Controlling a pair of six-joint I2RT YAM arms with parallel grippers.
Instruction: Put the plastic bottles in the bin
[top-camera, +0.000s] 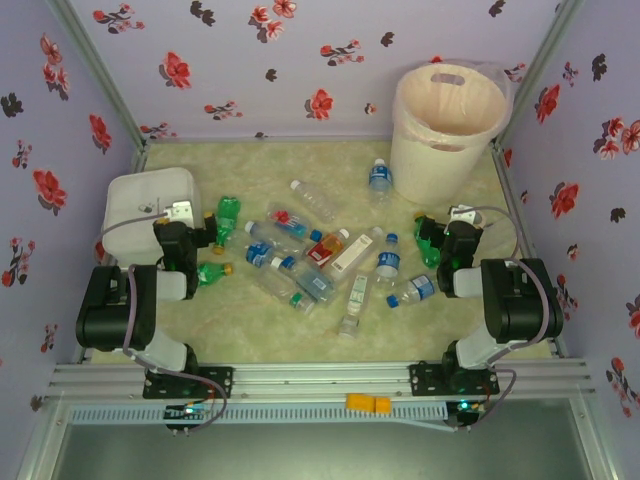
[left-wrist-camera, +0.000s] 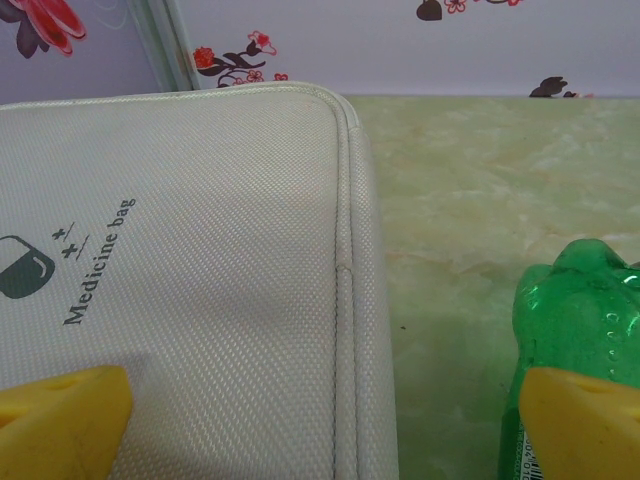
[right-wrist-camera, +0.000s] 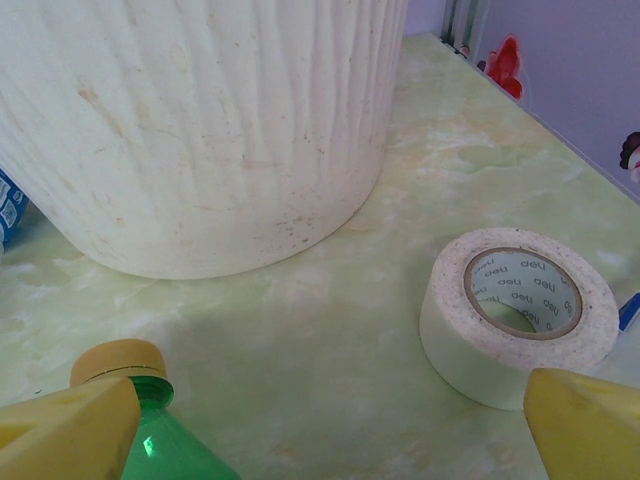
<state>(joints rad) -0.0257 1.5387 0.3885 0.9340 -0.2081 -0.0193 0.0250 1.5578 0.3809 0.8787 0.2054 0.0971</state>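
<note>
While the left fingers and right fingers stand spread and empty, the plastic bottles lie scattered across the bench, with the bin at far right. The first pickup seems pending: lower the right fingers around the green bottle.

1. A cream bin stands upright at the far right corner of the table, a clear liner over its rim.
2. A white box sits at the far left, beside the left arm.
3. Bottles lie scattered across the middle, mostly clear with blue caps; an orange-red bottle lies among them.
4. One clear bottle lies just beside the bin's base.
5. Two green bottles lie near the left arm; another green one is by the right arm.
</note>
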